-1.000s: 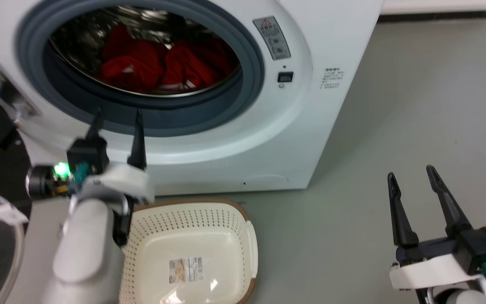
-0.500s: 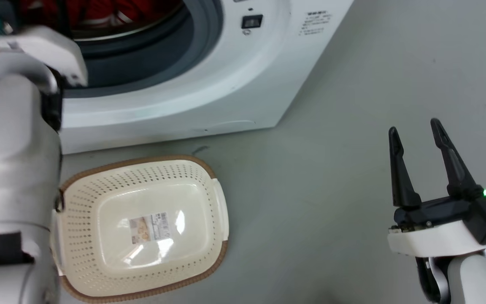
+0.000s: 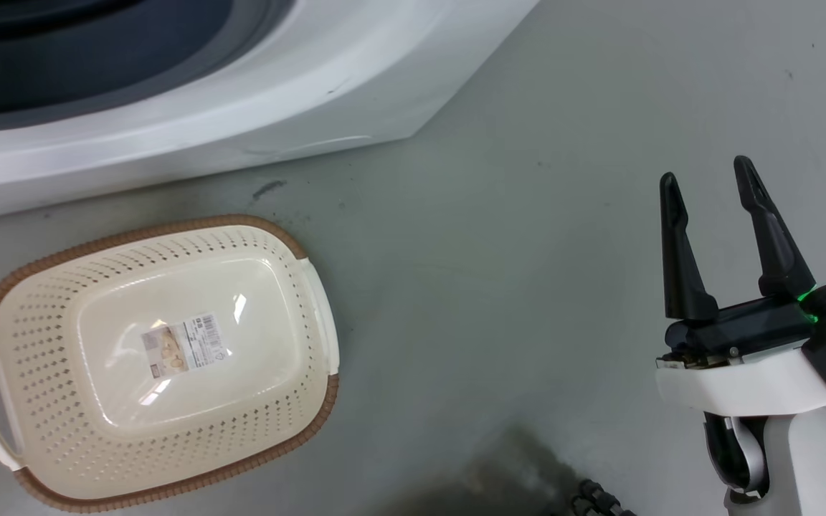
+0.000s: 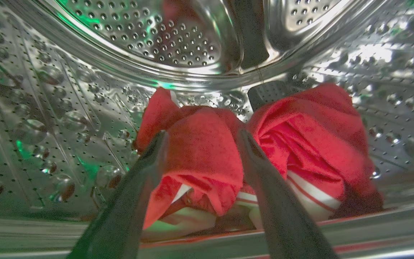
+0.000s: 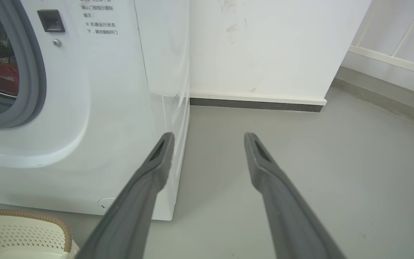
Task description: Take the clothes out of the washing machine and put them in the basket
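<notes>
The clothes point(image 4: 199, 158) lie in two red heaps at the bottom of the steel drum point(image 4: 164, 39) of the washing machine point(image 3: 255, 107), with white trim stripes showing low on the right heap. The left claw point(image 4: 202, 133) is spread wide, one finger on either side of the left heap's raised fold; whether they touch the cloth I cannot tell. The fabric looks soft, light and limp, so it should bunch and trail rather than lift as one piece. A thick gathered fold near the heap's top seems a better hold than the thin striped hem. The right claw point(image 3: 705, 172) hangs open and empty over the floor point(image 3: 528, 251), well right of the basket point(image 3: 133, 233), which stands empty just in front of the machine
</notes>
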### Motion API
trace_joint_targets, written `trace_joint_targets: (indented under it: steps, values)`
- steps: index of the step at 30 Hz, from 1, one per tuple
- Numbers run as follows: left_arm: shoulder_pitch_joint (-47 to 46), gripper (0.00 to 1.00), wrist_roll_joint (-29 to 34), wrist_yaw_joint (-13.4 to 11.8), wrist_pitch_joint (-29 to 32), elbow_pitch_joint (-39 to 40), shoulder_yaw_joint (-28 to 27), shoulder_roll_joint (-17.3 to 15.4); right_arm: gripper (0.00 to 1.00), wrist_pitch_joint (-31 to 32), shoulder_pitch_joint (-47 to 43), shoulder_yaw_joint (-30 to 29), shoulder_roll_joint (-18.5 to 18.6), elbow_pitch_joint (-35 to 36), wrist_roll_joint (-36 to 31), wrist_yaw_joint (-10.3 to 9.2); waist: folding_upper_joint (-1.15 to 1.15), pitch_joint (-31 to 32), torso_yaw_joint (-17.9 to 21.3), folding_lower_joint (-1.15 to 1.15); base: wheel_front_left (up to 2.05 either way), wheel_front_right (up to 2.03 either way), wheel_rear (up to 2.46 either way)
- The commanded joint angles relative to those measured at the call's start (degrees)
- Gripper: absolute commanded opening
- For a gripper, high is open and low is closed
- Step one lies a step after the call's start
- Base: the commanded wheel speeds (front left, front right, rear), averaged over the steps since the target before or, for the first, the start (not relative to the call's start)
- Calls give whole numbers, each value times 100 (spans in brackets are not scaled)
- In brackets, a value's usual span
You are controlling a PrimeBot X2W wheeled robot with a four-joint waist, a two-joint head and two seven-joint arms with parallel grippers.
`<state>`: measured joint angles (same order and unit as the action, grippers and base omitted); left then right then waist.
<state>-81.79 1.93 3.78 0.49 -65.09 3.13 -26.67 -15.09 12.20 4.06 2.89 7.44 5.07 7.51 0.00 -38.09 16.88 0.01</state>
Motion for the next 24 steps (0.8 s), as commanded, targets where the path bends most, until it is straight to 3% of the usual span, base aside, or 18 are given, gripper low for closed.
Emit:
trace_joint_targets:
  steps: [1, 12, 22, 23, 24]
  values:
    - [-183, 100, 48, 25, 120, -72, 48, -50, 100, -12, 102, -4, -4, 34, 61, -4, 0, -204, 108, -1, 0, 0, 0]
    - [-1072, 100, -20, 66, 1488, -571, 135, -262, 100, -12, 200, 54, -3, 141, 204, -4, 0, -654, 184, -1, 0, 0, 0]
    - [-1306, 100, 25, -34, 1806, -641, 301, -287, 100, -12, 221, 78, -3, 174, 282, -4, 0, -784, 183, -1, 0, 0, 0]
    - [-1300, 29, 14, -35, 1810, -654, 308, -282, 100, -12, 221, 81, -3, 175, 283, -4, 0, -790, 180, -1, 0, 0, 0]
    - [-1296, 0, -15, -46, 1807, -663, 302, -274, 100, -12, 215, 85, -3, 174, 286, -4, 0, -794, 178, -1, 0, 0, 0]
